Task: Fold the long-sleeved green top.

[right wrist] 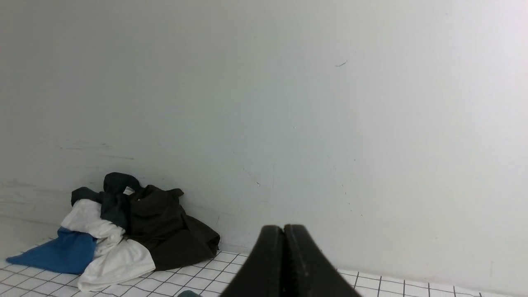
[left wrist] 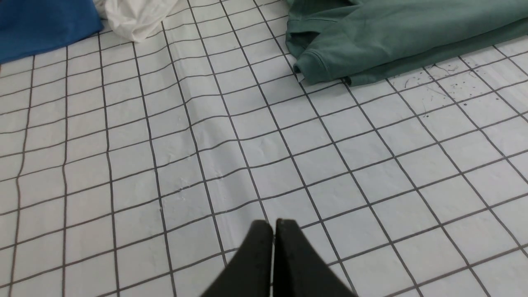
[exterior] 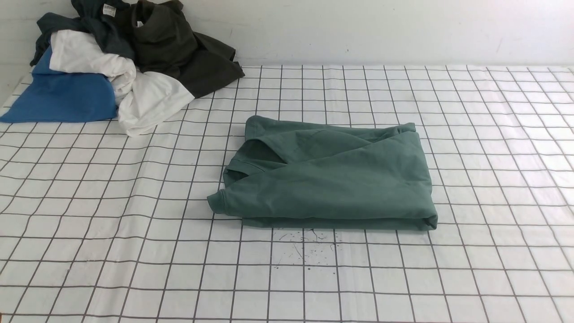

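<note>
Nearest to me, the left hand [left wrist: 273,225] hangs well above the bare checked surface [exterior: 134,251], its two black fingers pressed together with nothing between them. It is well apart from the cloth. The right hand [right wrist: 284,229] is also closed and empty, and it is raised, pointing toward the white wall [right wrist: 288,103]; in the front view neither arm shows.

Further in, near the middle of the surface, lies the green long-sleeved top [exterior: 332,179]. It is a compact, roughly rectangular packet of several layers, with a cuff [left wrist: 310,65] sticking out at its near left corner and a loose flap lying across the top. To me the folding looks nearly complete or complete.

If a last step remains, I think it is only tidying: tuck the cuff under, smooth the flap, and press from above without dragging, because the soft jersey layers would probably slide and open again. A hand should come down opened first, and lift straight up afterwards.

Farthest, in the left corner by the wall, sits a pile of other clothes [exterior: 121,58], dark, white and blue. It should stay untouched.
</note>
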### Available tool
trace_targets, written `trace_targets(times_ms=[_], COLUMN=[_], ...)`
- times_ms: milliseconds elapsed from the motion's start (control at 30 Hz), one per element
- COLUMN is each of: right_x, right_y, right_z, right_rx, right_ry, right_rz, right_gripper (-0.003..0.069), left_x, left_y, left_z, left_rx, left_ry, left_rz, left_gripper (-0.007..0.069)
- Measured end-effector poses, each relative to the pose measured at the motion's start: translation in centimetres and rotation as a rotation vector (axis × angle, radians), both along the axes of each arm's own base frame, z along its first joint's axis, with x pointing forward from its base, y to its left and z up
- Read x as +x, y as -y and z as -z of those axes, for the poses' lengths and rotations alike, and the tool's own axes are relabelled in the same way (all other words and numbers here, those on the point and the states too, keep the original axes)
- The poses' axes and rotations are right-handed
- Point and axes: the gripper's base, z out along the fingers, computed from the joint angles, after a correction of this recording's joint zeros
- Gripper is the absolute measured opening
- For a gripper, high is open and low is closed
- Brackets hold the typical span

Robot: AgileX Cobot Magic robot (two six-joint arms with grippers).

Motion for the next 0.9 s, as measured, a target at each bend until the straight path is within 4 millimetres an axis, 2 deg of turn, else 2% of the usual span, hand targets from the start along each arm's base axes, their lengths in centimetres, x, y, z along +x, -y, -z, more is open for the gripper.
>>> trace_targets(times_ms=[367, 567, 700, 800, 833, 867, 900], right_x=[0.0, 0.7, 1.7, 2.7, 2.9, 3.0, 3.0], right_y=[0.0, -0.1, -0.2, -0.1, 0.0, 0.1, 0.2], right_z=[0.0, 1.5, 4.6, 8.2, 9.9, 10.2, 11.7], right_rx=[0.014, 0.010, -0.012, -0.099, -0.126, -0.132, -0.142], right_ry=[-0.007, -0.023, -0.078, -0.154, -0.199, -0.206, -0.241], right_rz=[-0.004, 0.005, 0.025, 0.080, 0.104, 0.113, 0.132], right_gripper=[-0.0014, -0.0014, -0.0014, -0.0014, -0.0014, -0.0014, -0.0014], left_x=[0.0, 0.0, 0.0, 0.0, 0.0, 0.0, 0.0], left_y=[0.0, 0.0, 0.0, 0.0, 0.0, 0.0, 0.0], left_z=[0.0, 0.0, 0.0, 0.0, 0.0, 0.0, 0.0], left_rx=[0.000, 0.000, 0.001, 0.001, 0.000, 0.000, 0.000], left_ry=[0.000, 0.000, 0.000, 0.000, 0.000, 0.000, 0.000], left_rz=[0.000, 0.000, 0.000, 0.000, -0.001, -0.001, -0.001], left_gripper=[-0.0008, -0.0008, -0.0008, -0.0008, -0.0008, -0.0008, -0.0008])
